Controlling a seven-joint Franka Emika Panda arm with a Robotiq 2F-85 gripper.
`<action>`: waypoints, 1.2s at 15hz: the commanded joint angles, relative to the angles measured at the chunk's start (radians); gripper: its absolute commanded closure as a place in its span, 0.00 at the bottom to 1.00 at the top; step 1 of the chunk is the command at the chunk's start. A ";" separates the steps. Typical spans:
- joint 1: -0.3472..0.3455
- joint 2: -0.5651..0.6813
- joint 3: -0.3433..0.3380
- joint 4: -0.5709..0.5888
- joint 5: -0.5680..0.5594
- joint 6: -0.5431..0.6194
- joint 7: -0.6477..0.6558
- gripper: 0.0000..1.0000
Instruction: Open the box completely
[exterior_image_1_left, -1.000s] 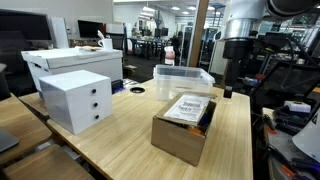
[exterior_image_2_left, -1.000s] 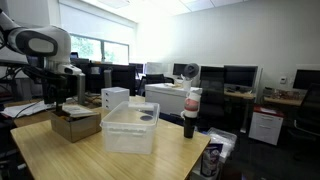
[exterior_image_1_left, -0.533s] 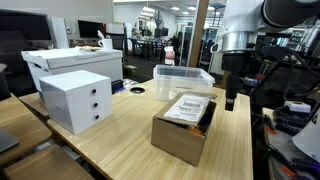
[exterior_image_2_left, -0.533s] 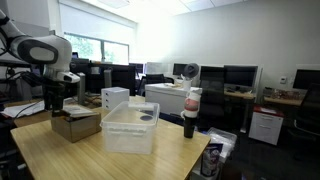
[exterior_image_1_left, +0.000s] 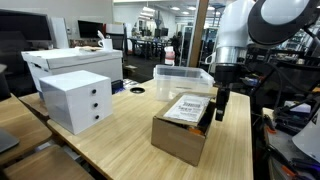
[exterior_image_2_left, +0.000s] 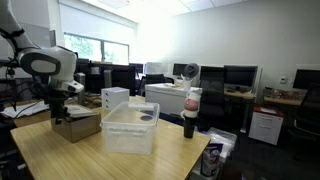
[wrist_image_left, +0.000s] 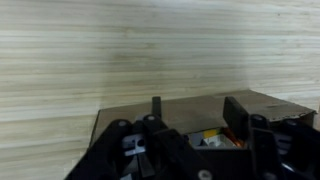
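Note:
The brown cardboard box (exterior_image_1_left: 182, 128) stands on the wooden table (exterior_image_1_left: 120, 140). One top flap with a white printed label (exterior_image_1_left: 189, 107) lies over its opening. It also shows in an exterior view (exterior_image_2_left: 76, 124) and in the wrist view (wrist_image_left: 200, 118), where a gap shows coloured contents. My gripper (exterior_image_1_left: 220, 112) hangs at the box's far right edge, just above it. In the wrist view its fingers (wrist_image_left: 195, 108) stand apart over a brown flap, holding nothing.
A white three-drawer cube (exterior_image_1_left: 75, 99) stands left of the box. A clear lidded bin (exterior_image_1_left: 183, 79) sits behind it, also seen in an exterior view (exterior_image_2_left: 131, 128). A large white box (exterior_image_1_left: 72, 63) is at the back left. A white bottle (exterior_image_2_left: 190, 115) with a red band stands near the table's edge.
The arm has come down and moved toward the box, from beside the clear bin to the box's right edge. The box has not moved.

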 joint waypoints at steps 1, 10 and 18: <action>-0.002 0.035 0.003 0.001 0.075 0.052 -0.080 0.65; 0.014 -0.037 0.010 -0.012 0.119 0.115 -0.105 1.00; 0.038 -0.086 0.007 -0.002 0.161 0.158 -0.131 0.97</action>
